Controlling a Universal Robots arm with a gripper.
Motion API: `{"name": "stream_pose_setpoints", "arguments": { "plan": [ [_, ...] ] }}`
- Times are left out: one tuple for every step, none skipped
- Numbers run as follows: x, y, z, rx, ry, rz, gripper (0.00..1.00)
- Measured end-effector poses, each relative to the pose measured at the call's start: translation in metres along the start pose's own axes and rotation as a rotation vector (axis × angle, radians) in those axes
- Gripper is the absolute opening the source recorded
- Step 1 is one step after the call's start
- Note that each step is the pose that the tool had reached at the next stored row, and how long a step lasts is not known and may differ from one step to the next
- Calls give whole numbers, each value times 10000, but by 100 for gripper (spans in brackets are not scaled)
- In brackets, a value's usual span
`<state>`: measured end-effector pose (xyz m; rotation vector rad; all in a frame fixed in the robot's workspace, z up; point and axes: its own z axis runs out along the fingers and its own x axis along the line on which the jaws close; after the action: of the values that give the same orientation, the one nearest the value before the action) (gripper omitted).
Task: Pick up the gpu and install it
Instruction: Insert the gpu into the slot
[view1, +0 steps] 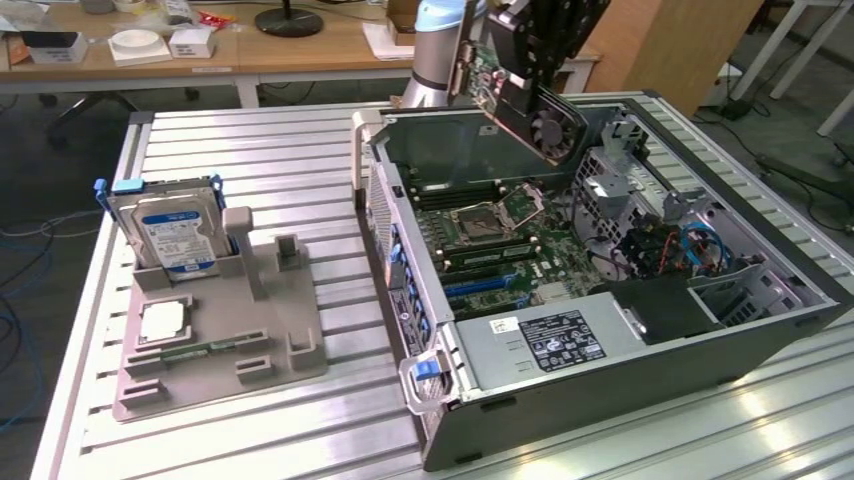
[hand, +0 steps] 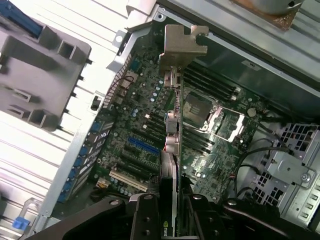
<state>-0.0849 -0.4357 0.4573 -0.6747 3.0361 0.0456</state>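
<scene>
I've got the gpu (hand: 171, 150) edge-on below the wrist camera, silvery end bracket (hand: 184, 42) at the far end. The gripper (hand: 172, 202) has its jaws pinched on the card's two flat faces, one dark finger (hand: 147, 215) on each side. In the exterior view the card hangs tilted in the air above the far end of the open computer case (view1: 747, 330), fan (view1: 551, 130) facing the camera, clear of everything inside.

Below it is the motherboard (hand: 145, 115). The blue expansion slot (hand: 144, 146) sits off to one side of the card's edge, and the processor socket (hand: 200, 110) is just on the other side. So I judge we're over the board but not over a slot. To do this well I'd want the card squared upright, its bottom edge parallel to the slot, and the bracket lined up with the case's rear wall. A crooked approach risks catching the slot's lip or the cables near the drive cage.

Writing: a green-and-white mark (hand: 165, 232) on the card between the fingers looks like a logo, too cropped to read. The power supply label (view1: 554, 340) and the hard drive (view1: 174, 235) with its blue label, standing in the grey holder (view1: 267, 340) on the table (view1: 267, 160), have print too fine to make out.
</scene>
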Motion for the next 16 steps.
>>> {"name": "stream_pose_setpoints", "arguments": {
  "plan": [
    [0, 0, 0, -4, 2, -94, 26],
    [0, 0, 0, -7, 4, -189, 26],
    [0, 0, 0, -11, 6, -292, 26],
    [0, 0, 0, -14, 9, -384, 26],
    [0, 0, 0, -18, 10, -480, 26],
    [0, 0, 0, -22, 13, -579, 26],
    [0, 0, 0, -26, 15, -676, 26],
    [0, 0, 0, -29, 17, -774, 26],
    [0, 0, 0, -33, 19, -868, 26],
    [0, 0, 0, -36, 21, -973, 26],
    [0, 0, 0, -40, 23, -1069, 26],
    [0, 0, 0, -44, 26, -1165, 26],
    [0, 0, 0, -48, 27, -1259, 26],
    [0, 0, 0, -51, 29, -1354, 26],
    [0, 0, 0, -55, 31, -1447, 26],
    [0, 0, 0, -58, 33, -1541, 26]
  ]
}}
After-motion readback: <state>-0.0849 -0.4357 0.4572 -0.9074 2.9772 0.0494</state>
